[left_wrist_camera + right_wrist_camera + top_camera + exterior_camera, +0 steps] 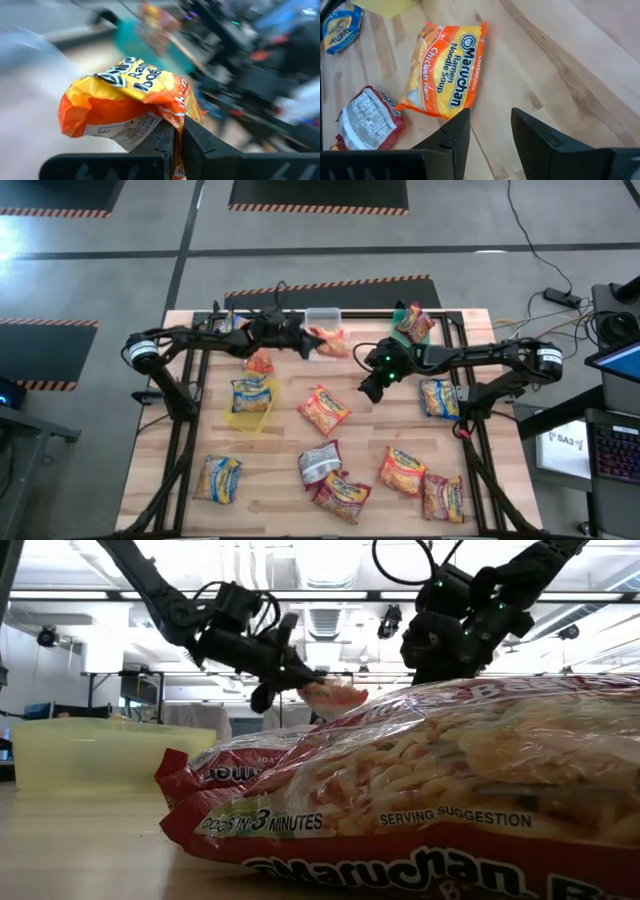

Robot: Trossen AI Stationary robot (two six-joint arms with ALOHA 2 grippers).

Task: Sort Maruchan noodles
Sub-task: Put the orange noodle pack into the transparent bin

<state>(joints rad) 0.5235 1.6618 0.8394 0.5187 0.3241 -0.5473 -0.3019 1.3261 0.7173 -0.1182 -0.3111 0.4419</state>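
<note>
The step in hand looks like a delivery: the left gripper (312,343) is shut tight on an orange packet (330,340), carried above the far edge of the table (275,480), over the clear tub (322,316); in the left wrist view the packet (125,107) bulges out ahead of the fingers (165,145), pinched by one crumpled end; the next move, as I judge it, calls for bringing the packet over whichever tub it belongs to and letting go, though which tub that is I cannot tell; the grip is on a thin edge, so a quick swing might shake it loose. The right gripper (372,387) hangs over the middle of the table with its jaws partly apart and nothing between them; an orange chicken-flavour packet (447,70) lies flat on the wood just ahead of its fingertips (455,132), near but not touched, with a dark red packet (367,117) off to one side; that orange one seems its likely next pick, needing a descent and a closing over the packet's edge. A yellow tub (250,402) below the left gripper holds a yellow-and-blue packet (250,392); a green tub (405,325) beyond the right gripper has a packet (415,323) in it; further packets lie scattered on the near half of the table, well apart from both grippers.
</note>
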